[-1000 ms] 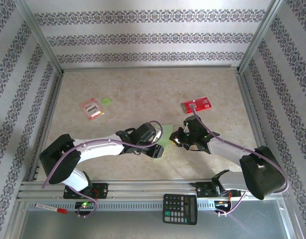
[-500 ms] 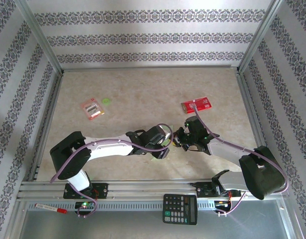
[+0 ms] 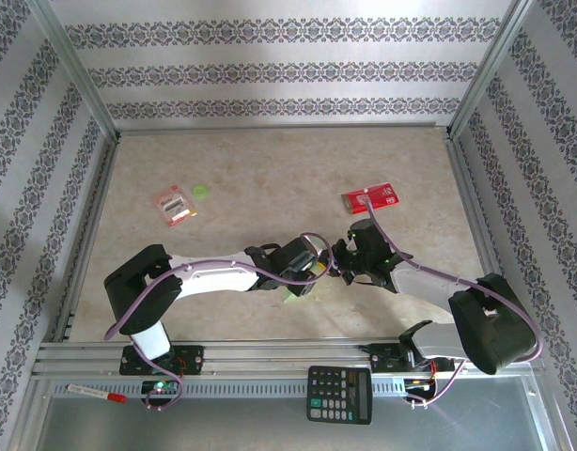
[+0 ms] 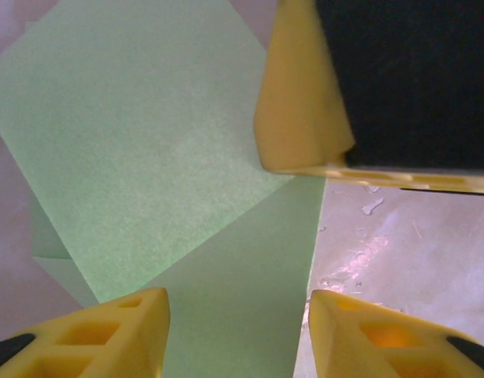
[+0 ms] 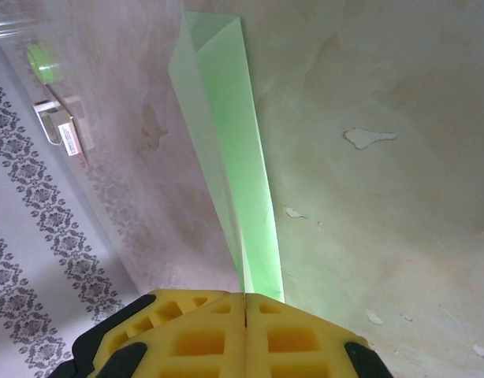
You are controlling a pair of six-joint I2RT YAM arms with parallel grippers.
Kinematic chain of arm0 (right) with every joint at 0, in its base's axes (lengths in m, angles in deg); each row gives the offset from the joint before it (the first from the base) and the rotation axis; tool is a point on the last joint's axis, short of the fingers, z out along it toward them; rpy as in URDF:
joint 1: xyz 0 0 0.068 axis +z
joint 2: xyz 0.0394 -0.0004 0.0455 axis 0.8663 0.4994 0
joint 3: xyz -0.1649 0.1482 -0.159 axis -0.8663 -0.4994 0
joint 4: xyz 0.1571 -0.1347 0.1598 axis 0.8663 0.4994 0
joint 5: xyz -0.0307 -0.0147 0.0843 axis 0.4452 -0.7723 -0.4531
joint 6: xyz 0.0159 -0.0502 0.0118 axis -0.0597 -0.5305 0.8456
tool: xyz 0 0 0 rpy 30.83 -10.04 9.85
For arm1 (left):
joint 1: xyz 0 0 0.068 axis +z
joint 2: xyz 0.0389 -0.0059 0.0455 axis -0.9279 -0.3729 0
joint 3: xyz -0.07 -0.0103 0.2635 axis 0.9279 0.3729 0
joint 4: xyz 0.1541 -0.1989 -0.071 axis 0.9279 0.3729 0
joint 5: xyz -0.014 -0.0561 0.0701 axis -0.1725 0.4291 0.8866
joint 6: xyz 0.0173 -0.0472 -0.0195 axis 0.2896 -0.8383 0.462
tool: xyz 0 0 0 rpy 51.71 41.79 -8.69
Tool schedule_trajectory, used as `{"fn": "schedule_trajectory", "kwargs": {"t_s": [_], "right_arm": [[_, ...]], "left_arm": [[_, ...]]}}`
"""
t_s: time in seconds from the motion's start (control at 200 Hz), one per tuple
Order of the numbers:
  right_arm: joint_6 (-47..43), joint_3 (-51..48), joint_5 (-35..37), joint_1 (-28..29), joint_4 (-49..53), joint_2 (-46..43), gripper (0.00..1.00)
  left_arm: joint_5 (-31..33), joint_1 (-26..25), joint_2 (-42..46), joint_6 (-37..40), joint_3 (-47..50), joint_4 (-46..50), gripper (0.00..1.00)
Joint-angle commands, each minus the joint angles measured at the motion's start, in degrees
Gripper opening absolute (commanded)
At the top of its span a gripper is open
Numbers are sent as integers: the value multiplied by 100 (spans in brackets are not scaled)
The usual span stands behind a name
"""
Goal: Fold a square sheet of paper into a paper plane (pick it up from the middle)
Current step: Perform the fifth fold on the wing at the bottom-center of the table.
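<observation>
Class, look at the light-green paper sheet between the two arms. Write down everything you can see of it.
The square sheet of paper is thin, plain, matt light green and already partly folded: one flap overlaps a layer beneath, with straight creased edges. From the right wrist it looks like a narrow folded strip running away over the beige table. The right end effector is shut on one end of it. The left end effector is open, straddling its lower part.

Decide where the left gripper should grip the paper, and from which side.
Probably the straight free edge of the paper lying inside the open left gripper, approached from the bare table side. The sheet is thin and folded in layers, and the right gripper pinches another part, so an edge suits.
</observation>
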Motion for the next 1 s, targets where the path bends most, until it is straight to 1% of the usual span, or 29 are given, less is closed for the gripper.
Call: {"fn": "schedule_trajectory", "kwargs": {"t_s": [0.0, 0.145, 0.28, 0.43, 0.495, 0.994], "right_arm": [[86, -81, -76, 64, -127, 76, 0], [116, -83, -80, 64, -166, 100, 0], [156, -67, -84, 64, -193, 109, 0], [182, -43, -101, 68, -221, 126, 0], [182, -23, -102, 64, -223, 143, 0], [181, 9, -116, 99, -270, 249, 0]], "left_arm": [[209, -91, -62, 159, -101, 249, 45], [234, -93, -69, 191, -78, 291, 40], [275, -91, -60, 254, -55, 362, 40], [270, -95, -33, 285, 7, 382, 44], [288, -91, -27, 287, 17, 382, 44], [339, -87, -50, 300, 51, 356, 26]]}}
